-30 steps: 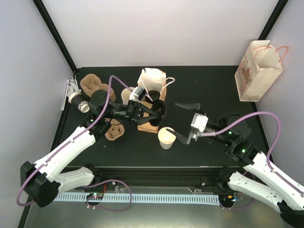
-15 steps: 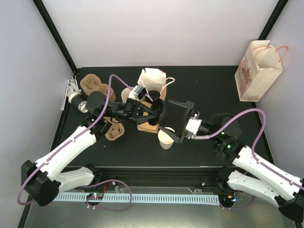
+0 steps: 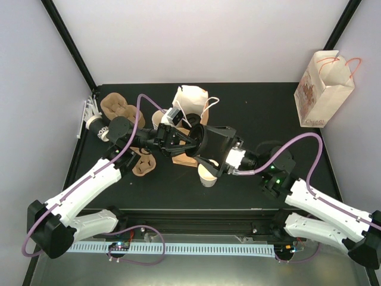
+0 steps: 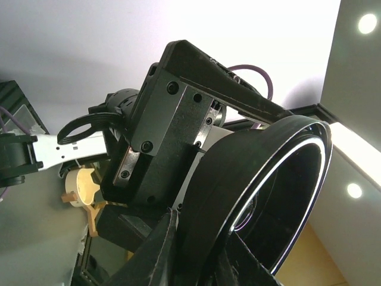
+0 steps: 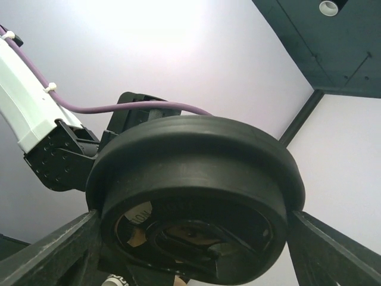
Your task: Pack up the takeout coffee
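One empty lidless cup [image 3: 206, 176] stands nearby; left claw [image 3: 191, 138] pinches the black lid [image 5: 196, 161], right claw [image 3: 212, 147] spread around it.

The table [image 3: 268, 107] was matte black, enclosed by plain pale walls [image 3: 202, 36], with black frame posts [image 3: 67, 42] at both rear corners. Round recessed ceiling lights [image 4: 367, 24] were lit overhead. A grey metal ledge [image 3: 196, 273] ran along the near edge.

Black table [image 3: 268, 113]: printed paper bag [image 3: 322, 89] upright by far right corner, white bag with string handles [image 3: 191, 97] at centre rear, one brown pulp carrier [image 3: 117, 106] at far left, a second carrier [image 3: 143, 164] nearer, both well apart from the printed bag
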{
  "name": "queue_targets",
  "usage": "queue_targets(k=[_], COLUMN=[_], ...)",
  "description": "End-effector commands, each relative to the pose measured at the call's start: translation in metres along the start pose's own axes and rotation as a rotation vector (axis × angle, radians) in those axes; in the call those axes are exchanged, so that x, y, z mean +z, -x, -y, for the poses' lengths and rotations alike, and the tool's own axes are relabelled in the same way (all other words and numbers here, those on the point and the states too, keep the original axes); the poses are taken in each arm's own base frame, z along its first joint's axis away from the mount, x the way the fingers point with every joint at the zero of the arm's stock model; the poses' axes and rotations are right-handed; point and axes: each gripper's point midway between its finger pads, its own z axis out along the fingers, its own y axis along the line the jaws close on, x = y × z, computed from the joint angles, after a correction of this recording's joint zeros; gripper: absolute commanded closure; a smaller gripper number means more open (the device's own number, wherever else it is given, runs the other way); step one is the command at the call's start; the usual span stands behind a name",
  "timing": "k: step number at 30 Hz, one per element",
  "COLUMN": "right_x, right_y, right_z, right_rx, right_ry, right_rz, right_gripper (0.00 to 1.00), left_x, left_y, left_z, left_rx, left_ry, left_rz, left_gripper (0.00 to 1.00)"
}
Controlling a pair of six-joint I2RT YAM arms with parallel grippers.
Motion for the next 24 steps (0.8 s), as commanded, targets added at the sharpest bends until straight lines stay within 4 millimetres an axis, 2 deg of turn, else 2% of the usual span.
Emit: queue_targets(k=[1,7,10,12,15,17,20,24], right_x=[0.006,0.009,0.009,0.008,0.005,-0.002,-0.016,-0.04], right_y=[0.022,0.02,0.02,0.021,0.019,0.02,0.024,0.012], right_z=[0.015,0.014,0.013,0.015,0.015,0.015,0.018,0.013], right_rx=[-0.041,-0.039,-0.025,-0.001,0.029,0.041,0.074,0.143], right_ry=[-0.057,-0.056,-0.053,-0.053,-0.044,-0.05,-0.079,-0.083], right_rz=[0.069,0.069,0.068,0.056,0.017,0.004,-0.027,-0.157], right_gripper=[0.15,0.25,0.26,0.26,0.27,0.27,0.28,0.29], left_x=[0.001,0.001,0.0,0.0,-0.003,-0.006,-0.016,-0.04], left_y=[-0.001,-0.003,-0.004,-0.004,-0.003,-0.001,0.002,0.004], left_z=[0.008,0.006,0.005,0.003,0.0,-0.005,-0.018,-0.021], left_rx=[0.028,0.024,0.026,0.038,0.067,0.085,0.102,0.182], left_ry=[-0.027,-0.03,-0.026,-0.017,0.013,0.053,0.159,0.269], left_rz=[0.006,0.009,0.01,0.014,0.032,0.05,0.093,0.179], left_gripper=[0.92,0.91,0.85,0.68,0.32,0.14,0.02,0.01])
